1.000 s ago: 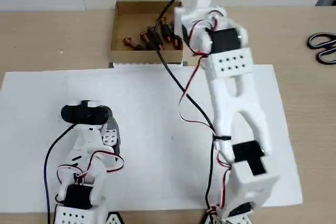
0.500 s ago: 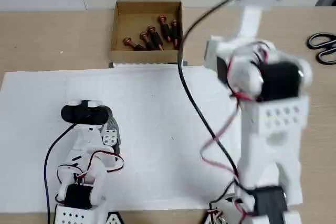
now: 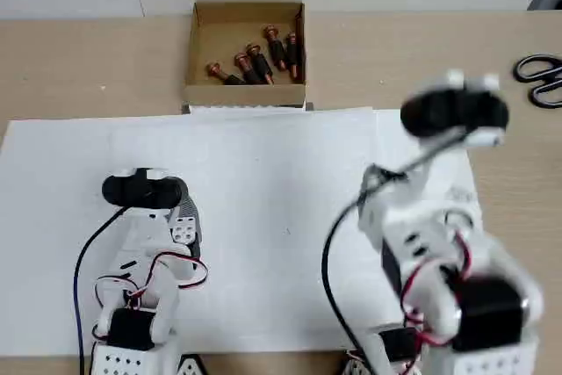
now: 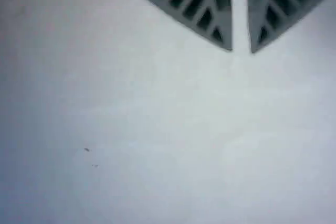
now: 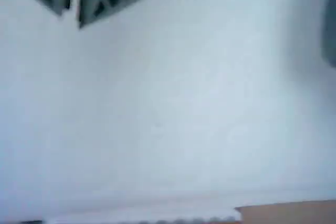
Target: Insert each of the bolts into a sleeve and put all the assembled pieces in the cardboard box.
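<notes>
Left gripper [image 4: 241, 47] and right gripper [image 5: 72, 16]: both pinched to a slit, nothing held.
Ribbed grey fingers hang over the smooth white paper sheet [image 3: 263, 182]; at the far side of the wooden table [image 3: 88, 59], the copper-headed bolts [image 3: 255, 63] lie in the cardboard box [image 3: 200, 41].

The left arm sits folded and the right arm is still moving, the left hand [image 4: 240, 50] and right hand [image 5: 73, 18] pointing down, fingers closed to a thin slit.

Overhead downward; wrists close above paper [image 4: 157, 140]
</notes>
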